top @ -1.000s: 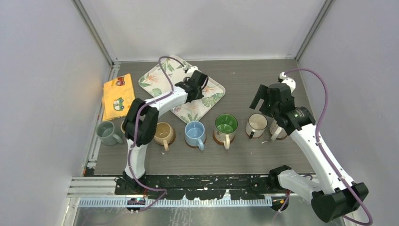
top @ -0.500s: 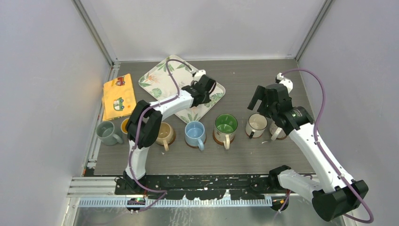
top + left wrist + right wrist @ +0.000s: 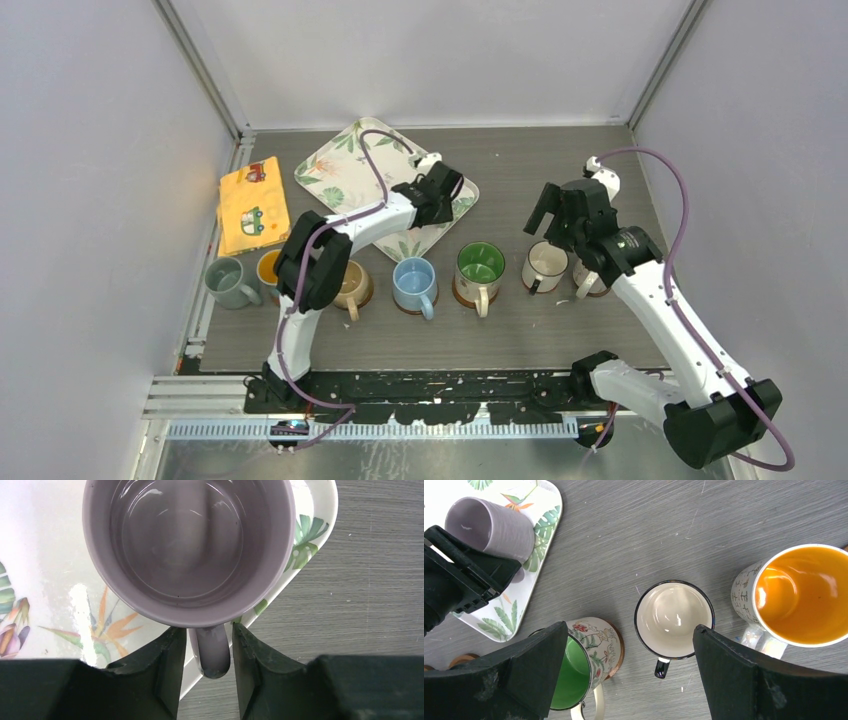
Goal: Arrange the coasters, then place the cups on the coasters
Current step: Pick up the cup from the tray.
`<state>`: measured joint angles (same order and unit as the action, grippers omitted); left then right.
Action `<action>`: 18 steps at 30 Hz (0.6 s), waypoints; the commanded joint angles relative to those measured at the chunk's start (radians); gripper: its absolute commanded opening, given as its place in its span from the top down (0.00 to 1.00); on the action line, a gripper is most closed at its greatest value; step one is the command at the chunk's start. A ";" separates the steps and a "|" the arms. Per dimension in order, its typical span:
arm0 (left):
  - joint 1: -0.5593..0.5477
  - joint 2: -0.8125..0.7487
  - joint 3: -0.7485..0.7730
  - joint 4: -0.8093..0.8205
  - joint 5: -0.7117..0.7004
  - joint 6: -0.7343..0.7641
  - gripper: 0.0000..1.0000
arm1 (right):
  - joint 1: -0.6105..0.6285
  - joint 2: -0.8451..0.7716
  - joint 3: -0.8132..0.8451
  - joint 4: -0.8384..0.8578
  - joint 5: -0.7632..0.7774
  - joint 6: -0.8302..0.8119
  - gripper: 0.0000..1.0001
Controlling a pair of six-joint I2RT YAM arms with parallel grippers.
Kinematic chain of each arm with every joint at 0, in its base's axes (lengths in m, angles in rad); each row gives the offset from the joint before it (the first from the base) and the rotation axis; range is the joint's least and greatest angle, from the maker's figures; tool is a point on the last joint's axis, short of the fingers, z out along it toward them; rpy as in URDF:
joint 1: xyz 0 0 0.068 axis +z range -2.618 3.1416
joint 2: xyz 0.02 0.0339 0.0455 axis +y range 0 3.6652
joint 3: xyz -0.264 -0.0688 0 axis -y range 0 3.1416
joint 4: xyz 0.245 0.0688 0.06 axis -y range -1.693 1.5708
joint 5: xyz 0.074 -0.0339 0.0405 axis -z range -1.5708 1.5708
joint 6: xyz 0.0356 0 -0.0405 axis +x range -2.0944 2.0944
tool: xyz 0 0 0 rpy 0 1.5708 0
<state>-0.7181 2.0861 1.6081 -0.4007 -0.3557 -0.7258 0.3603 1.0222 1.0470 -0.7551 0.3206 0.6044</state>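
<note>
The mauve cup [image 3: 187,545] stands upright on the right corner of the leaf-patterned tray [image 3: 335,165], its handle [image 3: 212,652] hanging out past the tray's rim; it has no coaster under it. Your left gripper [image 3: 207,630] straddles that handle, jaws partly open, with only a sliver of gap on each side, so as far as the wrist view shows it has hold of nothing.

Over the last second this gripper has moved a little farther out toward that corner, and its jaws have eased apart. That reads as a let-go or a re-grip, not a lift. The cup's trip to a coaster is probably yet to come.

On the near side of the tray the other cups stand in a row: the grey cup [image 3: 225,280], tan cup [image 3: 347,282], light blue cup [image 3: 413,281], green-inside cup [image 3: 574,675], cream cup [image 3: 674,612] and orange-inside cup [image 3: 796,595]. A wooden coaster [image 3: 619,647] shows beneath the green-inside one; the edge of one can be made out under the cream cup.

Well off the tray's right corner, your right gripper [image 3: 629,630] hangs above the cream cup with jaws as wide as they go and nothing between them; it has barely shifted in that second.
</note>
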 commanded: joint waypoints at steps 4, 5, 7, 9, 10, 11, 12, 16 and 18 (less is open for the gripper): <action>-0.001 -0.051 0.039 -0.010 0.015 -0.001 0.52 | 0.014 0.023 0.020 0.039 0.015 0.016 0.00; -0.001 -0.067 0.037 -0.012 0.016 0.003 0.50 | 0.015 0.032 0.028 0.040 0.015 0.015 0.00; -0.001 -0.106 0.029 -0.022 0.016 0.010 0.44 | 0.021 0.051 0.043 0.039 0.015 0.017 0.00; 0.001 -0.153 0.016 -0.033 0.013 0.017 0.38 | 0.028 0.071 0.054 0.045 0.017 0.023 0.00; 0.003 -0.181 0.005 -0.039 0.009 0.018 0.34 | 0.034 0.083 0.059 0.050 0.019 0.025 0.00; 0.006 -0.208 -0.009 -0.045 0.007 0.019 0.30 | 0.042 0.096 0.064 0.055 0.023 0.028 0.00; 0.012 -0.241 -0.030 -0.049 0.005 0.017 0.26 | 0.051 0.109 0.070 0.060 0.026 0.029 0.00; 0.043 -0.379 -0.133 -0.043 0.022 0.011 0.14 | 0.086 0.181 0.110 0.077 0.040 0.035 0.00; 0.051 -0.446 -0.180 -0.048 0.024 0.025 0.08 | 0.105 0.221 0.130 0.093 0.040 0.038 0.00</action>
<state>-0.6945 1.7817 1.4948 -0.4435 -0.3317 -0.7204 0.4347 1.1942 1.1076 -0.7250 0.3359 0.6273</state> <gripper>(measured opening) 0.876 0.996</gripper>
